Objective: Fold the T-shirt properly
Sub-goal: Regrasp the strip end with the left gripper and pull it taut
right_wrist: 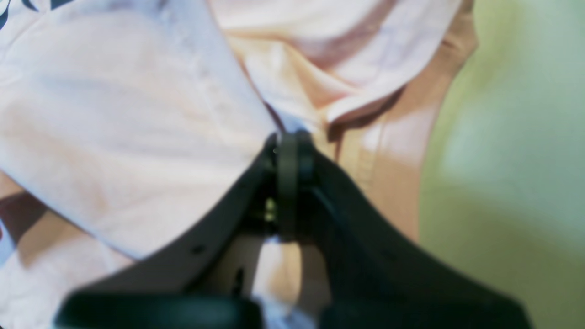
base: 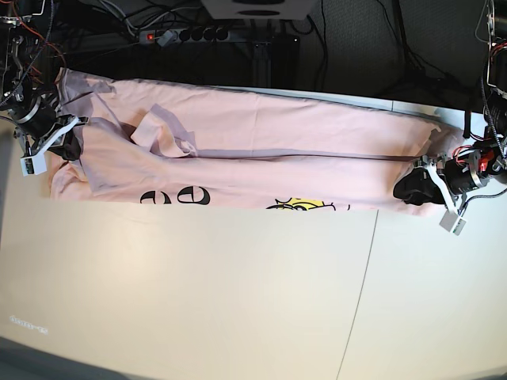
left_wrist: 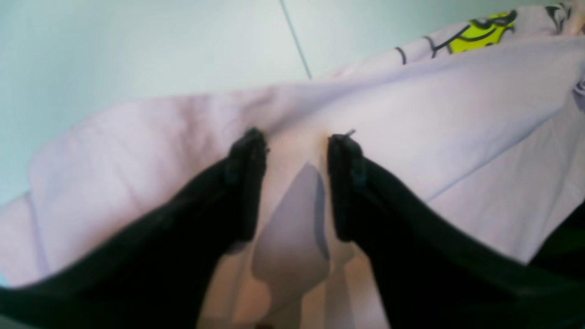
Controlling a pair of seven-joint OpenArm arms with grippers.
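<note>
Two ends matter: the right hand (right_wrist: 289,151) pinches the T-shirt (base: 261,150) at nine o'clock; the left hand (left_wrist: 297,141), jaws apart, has let go and should draw away.

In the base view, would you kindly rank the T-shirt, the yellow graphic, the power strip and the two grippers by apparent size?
1. T-shirt, by far the largest.
2. Left gripper and right gripper: alike, so unranked; both are partly cut off by the picture's edge.
3. Power strip.
4. Yellow graphic: only a sliver shows at the fold.

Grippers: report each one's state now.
Left gripper: open, jaws apart over the T-shirt.
Right gripper: shut on the T-shirt.
</note>
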